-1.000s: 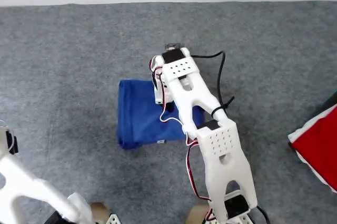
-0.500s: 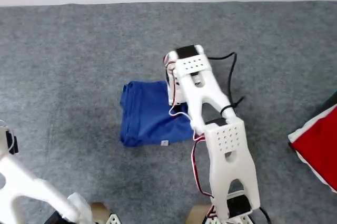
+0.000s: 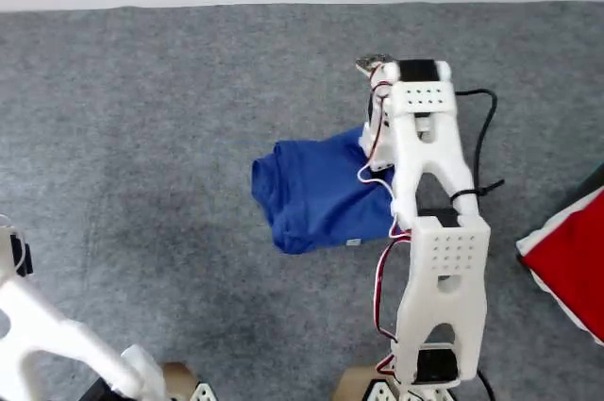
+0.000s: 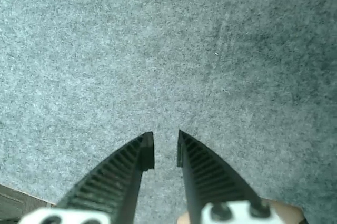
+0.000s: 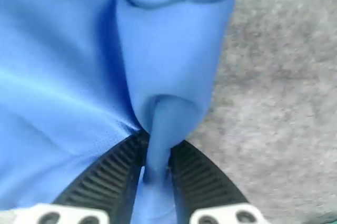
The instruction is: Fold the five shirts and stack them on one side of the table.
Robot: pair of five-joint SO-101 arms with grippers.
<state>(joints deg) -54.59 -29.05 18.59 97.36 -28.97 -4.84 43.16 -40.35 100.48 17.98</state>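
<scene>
Dragged rightward over the grey table (image 3: 142, 137), the folded blue shirt (image 3: 321, 193) now lies mid-table, its bunched edge pinched by the right gripper (image 5: 155, 145). Stacking seems underway; next, pull on toward the red shirt (image 3: 566, 269) and release. The left gripper (image 4: 165, 150) hangs empty, fingers slightly apart.

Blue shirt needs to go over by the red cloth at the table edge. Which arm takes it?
Right. The right gripper is shut on a fold of the blue shirt, and that arm stands between shirt and red cloth. The left gripper hangs empty over bare table cover, away from both.
</scene>
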